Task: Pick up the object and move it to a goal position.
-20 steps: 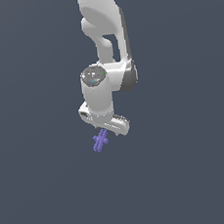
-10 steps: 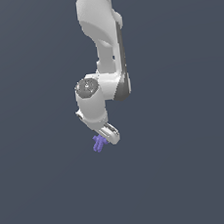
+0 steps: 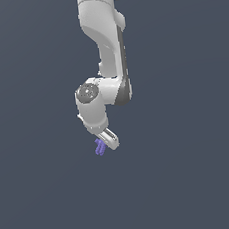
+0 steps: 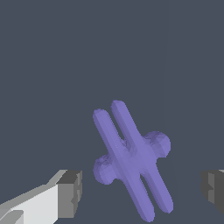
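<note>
Wrist view, nearest first: two dark grey fingertip pads (image 4: 70, 194) of the end effector (image 4: 141, 190) stand wide apart, one on a white finger, the other only partly in frame at the edge. The purple-blue hash-shaped object (image 4: 131, 157) sits between them, touching neither pad; clear gaps show on both sides. It consists of two long parallel bars, tilted, crossed by shorter stubby bars with rounded ends. Behind it, plain dark grey background. Exterior view: end effector (image 3: 107, 141) tilted, pointing down and toward the exterior view's right, with the object (image 3: 100, 147) just at its tip on the exterior view's left side. White Panda arm (image 3: 106, 42) rises above, with the wrist joint (image 3: 89, 94) bent. Cannot tell whether the object rests on a surface.
</note>
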Available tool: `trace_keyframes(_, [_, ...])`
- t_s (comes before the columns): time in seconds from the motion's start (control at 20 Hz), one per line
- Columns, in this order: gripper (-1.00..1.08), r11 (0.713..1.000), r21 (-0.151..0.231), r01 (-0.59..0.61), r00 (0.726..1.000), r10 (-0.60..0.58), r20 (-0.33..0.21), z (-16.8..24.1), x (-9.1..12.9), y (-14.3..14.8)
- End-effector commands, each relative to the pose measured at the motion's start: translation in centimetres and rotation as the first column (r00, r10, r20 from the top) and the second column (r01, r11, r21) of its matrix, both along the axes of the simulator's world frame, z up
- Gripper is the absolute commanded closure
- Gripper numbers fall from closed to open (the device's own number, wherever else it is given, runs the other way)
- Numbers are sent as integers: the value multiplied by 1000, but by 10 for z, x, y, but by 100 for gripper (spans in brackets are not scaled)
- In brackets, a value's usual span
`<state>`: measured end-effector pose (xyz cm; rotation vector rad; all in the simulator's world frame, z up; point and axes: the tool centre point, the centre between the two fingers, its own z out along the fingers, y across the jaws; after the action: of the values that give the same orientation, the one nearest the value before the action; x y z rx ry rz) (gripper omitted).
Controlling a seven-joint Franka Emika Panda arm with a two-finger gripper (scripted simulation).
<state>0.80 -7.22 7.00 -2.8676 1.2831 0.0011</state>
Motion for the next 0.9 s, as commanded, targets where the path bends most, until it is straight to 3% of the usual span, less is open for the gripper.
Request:
trace_keyframes(0.0, [-92, 1000, 0, 0, 1000, 0, 0, -1, 0, 0])
trace_keyframes(0.75, [-92, 1000, 0, 6, 1000, -6, 1, -50, 0, 0])
trace_keyframes(0.8, [108, 1000, 0, 6, 1000, -6, 1, -50, 0, 0])
trace_keyframes(0.85, [108, 1000, 0, 6, 1000, -6, 1, -50, 0, 0])
